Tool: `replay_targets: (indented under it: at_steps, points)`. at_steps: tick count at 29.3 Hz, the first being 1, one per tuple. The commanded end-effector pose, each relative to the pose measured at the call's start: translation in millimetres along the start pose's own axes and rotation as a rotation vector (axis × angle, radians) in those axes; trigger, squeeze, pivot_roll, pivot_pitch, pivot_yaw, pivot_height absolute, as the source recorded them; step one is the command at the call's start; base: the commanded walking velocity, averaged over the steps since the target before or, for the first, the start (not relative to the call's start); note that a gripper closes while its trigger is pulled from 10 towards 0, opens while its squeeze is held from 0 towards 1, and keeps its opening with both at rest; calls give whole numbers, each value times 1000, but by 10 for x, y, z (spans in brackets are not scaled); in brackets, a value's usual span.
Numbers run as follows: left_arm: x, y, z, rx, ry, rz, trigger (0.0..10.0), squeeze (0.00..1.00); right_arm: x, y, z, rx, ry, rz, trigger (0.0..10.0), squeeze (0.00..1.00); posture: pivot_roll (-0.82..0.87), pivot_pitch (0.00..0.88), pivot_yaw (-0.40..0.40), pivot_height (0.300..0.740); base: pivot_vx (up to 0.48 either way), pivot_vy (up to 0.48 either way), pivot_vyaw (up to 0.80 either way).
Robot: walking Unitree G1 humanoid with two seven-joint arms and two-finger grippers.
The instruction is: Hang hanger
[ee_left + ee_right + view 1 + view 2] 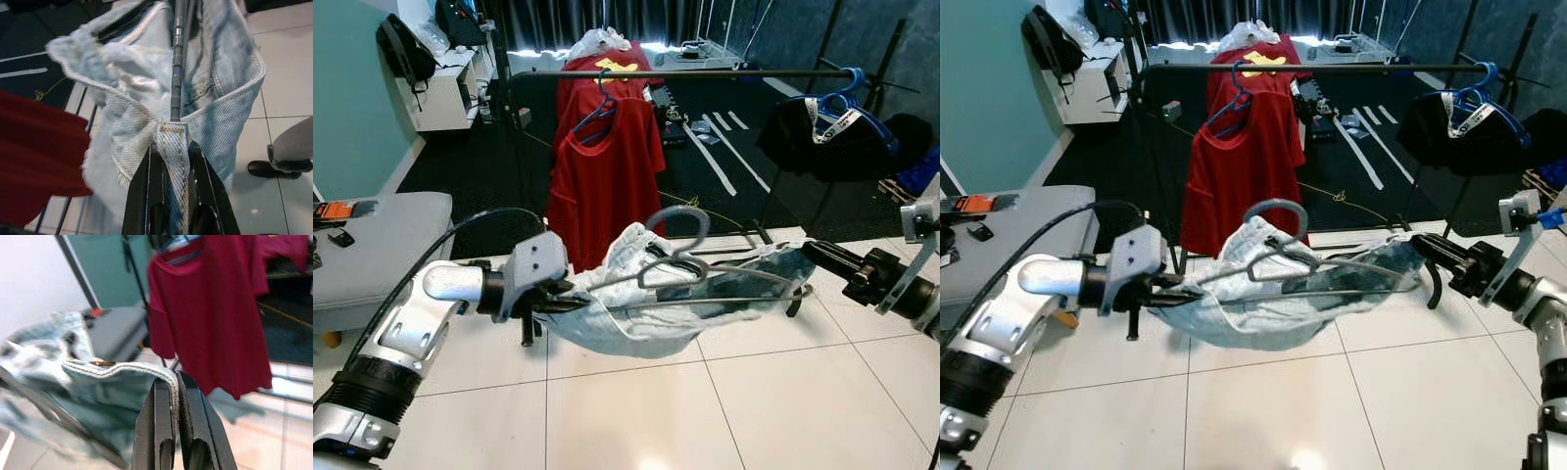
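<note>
Left wrist view has the left gripper (178,147) clamped on a seamed edge of a pale denim garment (146,93), with the grey metal bar of a hanger (176,63) running away from the fingertips through the cloth. In the left eye view this gripper (551,305) sits at the left end of the garment (636,313), held up above the white tiled floor (705,411). The right gripper (175,382) is pinched shut on a stitched hem of the same denim, and in the left eye view it (808,251) holds the right end, so the garment hangs slung between the two arms. The hanger (685,257) lies within the cloth, its hook rising above the middle of the fabric, below and nearer than the rail. Farther off, a dark clothes rail (705,73) runs left to right; a red shirt (605,166) hangs from it on a blue hanger (599,113), and a dark garment (832,142) hangs toward the right end on another blue hanger (847,93). At the left edge stands a grey bench (382,245) with small items on it.
</note>
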State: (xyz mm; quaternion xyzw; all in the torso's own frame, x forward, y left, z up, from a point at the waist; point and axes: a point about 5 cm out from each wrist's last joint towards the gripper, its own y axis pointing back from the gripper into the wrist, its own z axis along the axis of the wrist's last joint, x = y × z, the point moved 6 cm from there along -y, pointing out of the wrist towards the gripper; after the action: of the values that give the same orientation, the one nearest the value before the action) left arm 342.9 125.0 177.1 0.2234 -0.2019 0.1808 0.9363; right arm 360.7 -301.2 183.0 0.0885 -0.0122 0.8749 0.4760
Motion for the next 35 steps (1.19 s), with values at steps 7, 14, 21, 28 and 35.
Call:
replay_targets:
  at_steps: [7, 14, 21, 28, 35]
  points:
    - [-43, 198, -246, 189, -12, -67, 0, 0, -131, -34, 85, -13, 54, -120, 0, 0, -29, 0, -15, 740, 0, 0, 0]
    - [-198, 75, -245, 207, -27, -141, 0, 0, -56, -196, 132, -43, 59, -111, 0, 0, -31, 3, -15, 740, 0, 0, 0]
    - [-245, 32, -259, 224, -22, -160, 0, 0, 92, -355, 141, -41, 77, -54, 0, 0, -30, 8, -15, 740, 0, 0, 0]
    - [-272, -17, -290, 265, 33, -158, 0, 0, 489, -691, 102, -17, 110, 71, 0, 0, -25, 12, -14, 740, 0, 0, 0]
    - [-164, 14, -415, 324, 94, -68, 0, 0, 801, -853, 37, -1, 102, 151, 0, 0, -23, 20, -13, 740, 0, 0, 0]
